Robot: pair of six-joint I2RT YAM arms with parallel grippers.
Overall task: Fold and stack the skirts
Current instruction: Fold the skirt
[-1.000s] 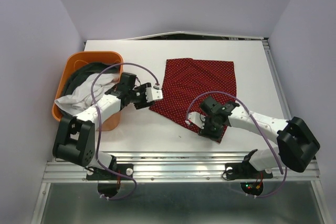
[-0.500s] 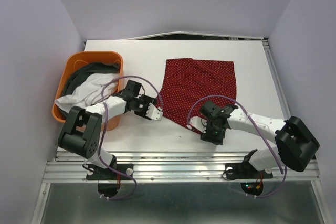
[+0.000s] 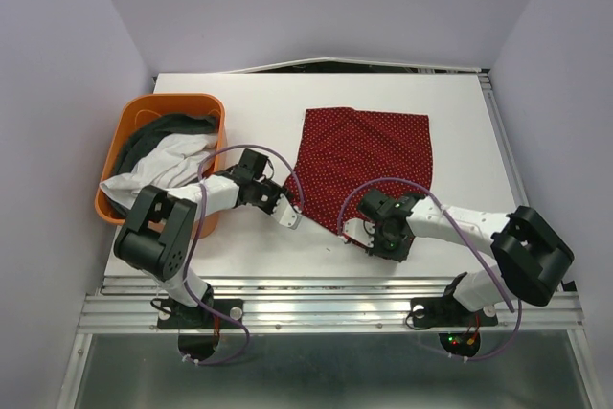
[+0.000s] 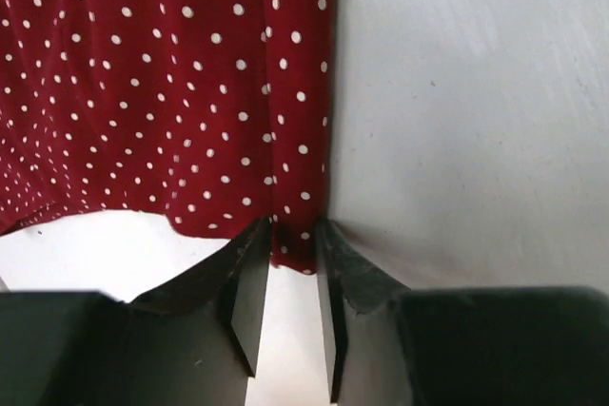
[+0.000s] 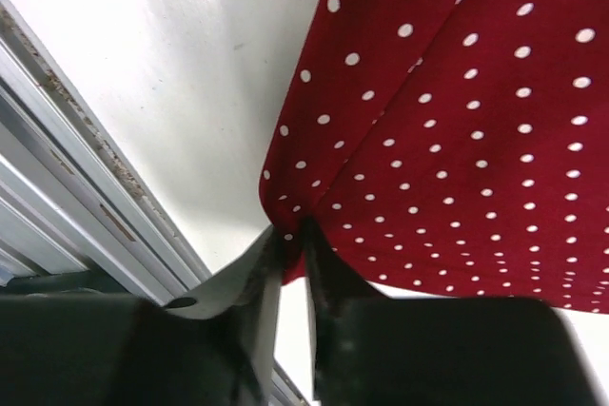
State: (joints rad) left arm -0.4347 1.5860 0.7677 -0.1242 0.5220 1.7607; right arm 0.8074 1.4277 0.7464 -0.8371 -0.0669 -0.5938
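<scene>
Place: a robot lab's test cell (a staged workspace, by the look of it, rather than a lived-in room).
Enclosure: plain pale lilac walls [image 3: 316, 7] box in a white table [image 3: 249, 102] at the back and on both sides.
Mounting: a ribbed aluminium rail [image 3: 316, 308] runs along the near edge, with the left arm [image 3: 206, 193] and the right arm [image 3: 460, 222] bolted there side by side.
Wiring: purple cables [image 3: 393, 180] loop openly over the arms, and red wires show at the right arm's base.
Props: an orange plastic basket [image 3: 163, 102] holding cloth, and a red dotted skirt [image 3: 369, 155] spread on the tabletop.
</scene>
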